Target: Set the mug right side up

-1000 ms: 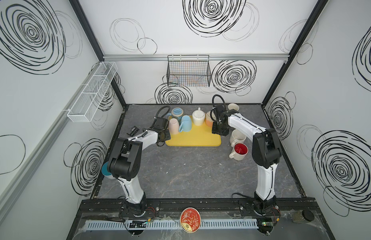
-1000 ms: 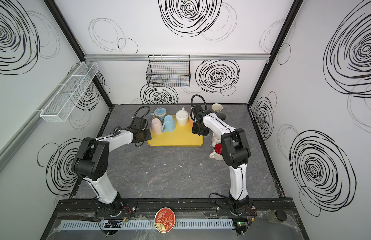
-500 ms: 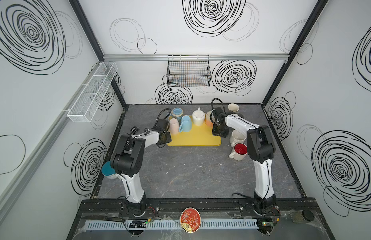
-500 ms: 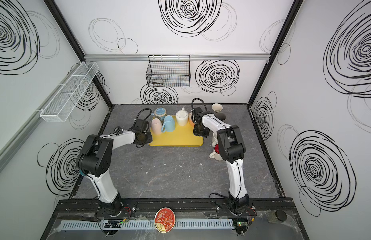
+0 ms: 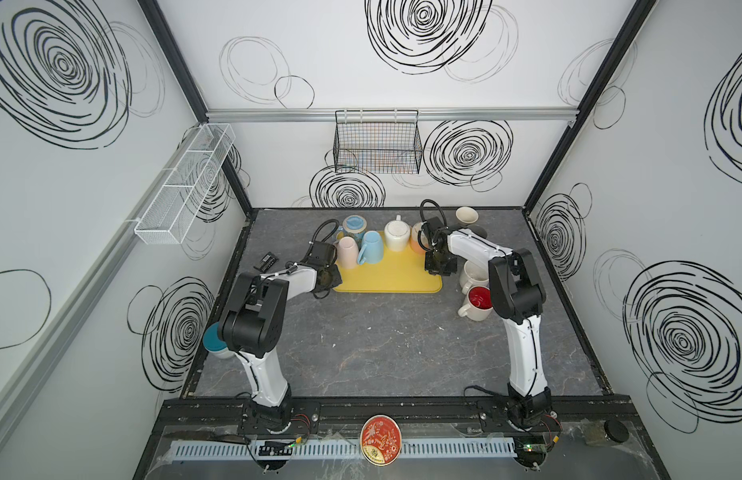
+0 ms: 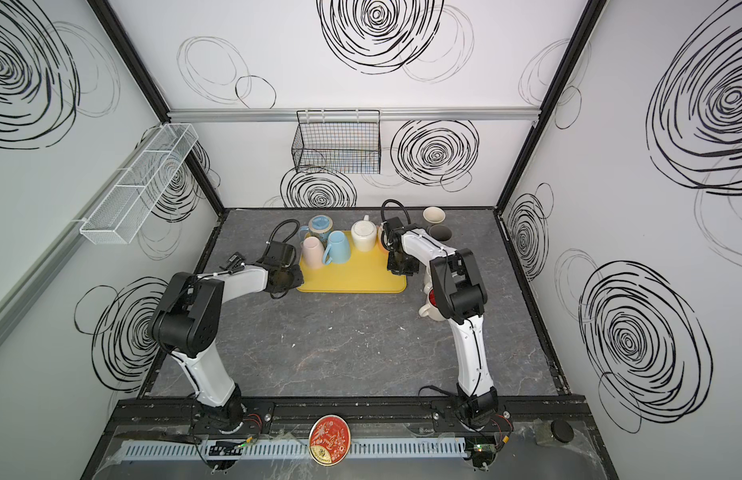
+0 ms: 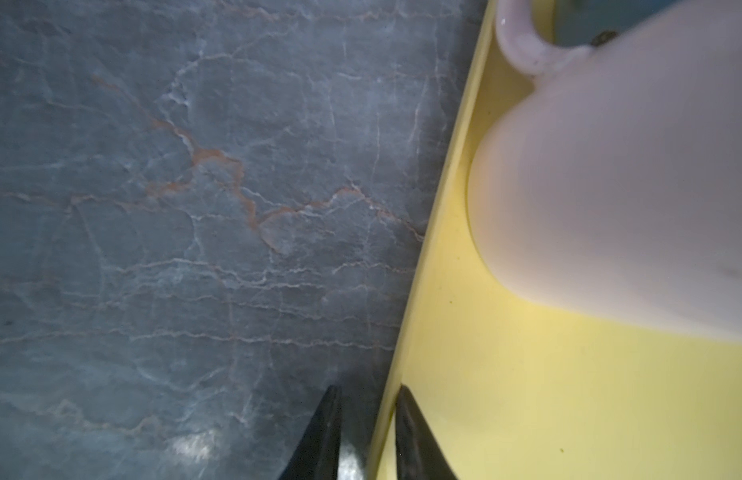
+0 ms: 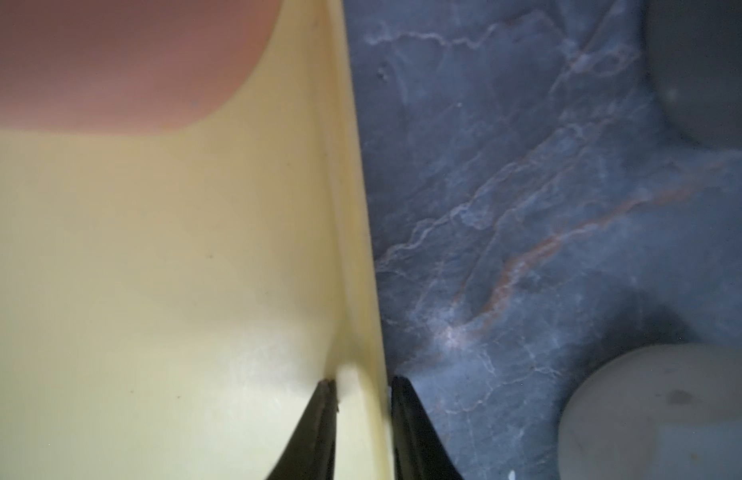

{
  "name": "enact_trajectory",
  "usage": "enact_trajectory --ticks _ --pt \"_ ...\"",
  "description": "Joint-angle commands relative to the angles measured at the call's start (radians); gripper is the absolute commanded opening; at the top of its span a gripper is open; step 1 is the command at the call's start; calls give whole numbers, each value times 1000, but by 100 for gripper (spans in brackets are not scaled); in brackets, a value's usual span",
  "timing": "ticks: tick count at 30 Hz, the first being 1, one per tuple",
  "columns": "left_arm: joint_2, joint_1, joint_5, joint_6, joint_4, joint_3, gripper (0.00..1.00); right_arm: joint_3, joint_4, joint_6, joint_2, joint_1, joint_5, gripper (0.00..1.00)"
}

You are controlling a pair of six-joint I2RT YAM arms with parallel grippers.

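Where the yellow tray ends on either side, its raised edge is straddled by a claw. That edge is being closed on by the right claw, with one finger on the inside and one on the outside. The left claw is set narrow around the opposite edge, but a sliver of grey table is seen between its outer finger and the tray, so a firm pinch cannot be told. Just ahead of the left claw, on its inner side, the pink mug is set upside down on the tray. Ahead of the right claw, an orange mug is seen blurred on the tray.
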Motion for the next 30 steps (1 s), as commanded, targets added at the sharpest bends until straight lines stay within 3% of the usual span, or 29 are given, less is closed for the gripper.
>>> enact_trajectory --ticks 1,23,30 --pt "-18 36 -32 -48 -121 -60 26 1 80 -27 33 77 -95 22" --pt "-272 198 -63 -106 -155 -259 27 62 103 -18 78 241 -206 18" --pt "-346 248 -82 -90 -173 -255 37 89 71 -16 51 228 -216 35"
